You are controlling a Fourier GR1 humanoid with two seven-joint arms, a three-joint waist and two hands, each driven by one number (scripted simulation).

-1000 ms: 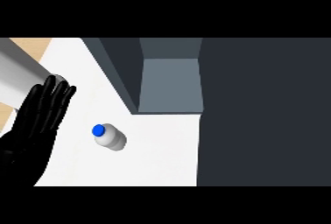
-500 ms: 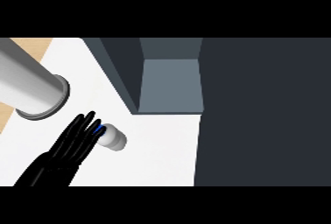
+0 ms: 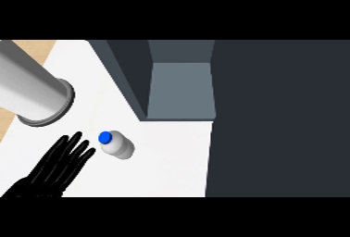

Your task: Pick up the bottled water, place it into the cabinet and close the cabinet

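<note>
Robot hand (image 3: 58, 166), black and entering from the lower left of the head view, lies spread with its fingers straight and fanned, holding nothing. By its side of the view it reads as the left hand; no right hand shows. Its fingertips (image 3: 80, 142) point up and to the right and stop just beside the bottled water (image 3: 116, 144), with a thin strip of white table (image 3: 171, 162) showing between them, so no contact can be claimed.

The bottled water stands on the table, seen almost from above: its blue cap (image 3: 104, 137) faces the camera and its pale body leans off toward the lower right, so its long axis runs nearly along the line of sight. It sits to the right of the fingers, slightly ahead of them. The open cabinet (image 3: 179, 90) lies farther up and right, well apart from the bottle.

A grey cylinder with a dark rimmed end fills the upper left corner; it is not part of the robot. The cabinet door cannot be made out.
</note>
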